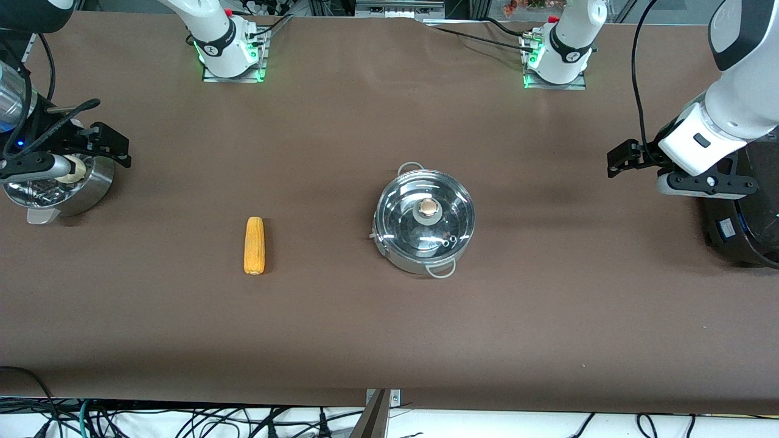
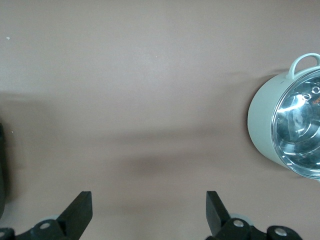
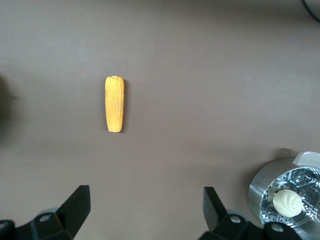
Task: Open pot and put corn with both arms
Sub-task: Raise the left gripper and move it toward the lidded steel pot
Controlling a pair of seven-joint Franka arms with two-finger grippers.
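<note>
While both my pincers hang open at frame edges, left pincer (image 1: 614, 163), right pincer (image 1: 112, 146), pot (image 1: 424, 220) sits lidded mid-desk, corn (image 1: 254, 245) centre-left. Nothing started; lid knob first.

From my console the counter (image 1: 389, 316) looked like matt brown sheet, faintly creased. The pot (image 1: 424, 219) was smooth, pale whitish-green under a clear glass lid (image 1: 424, 213) with a brass-coloured knob (image 1: 428, 207). The corn (image 1: 254, 245) looked rough and dull yellow-orange. The steamer pot (image 1: 58, 188) was brushed steel, the bun (image 3: 288, 201) in it smooth and white.
</note>
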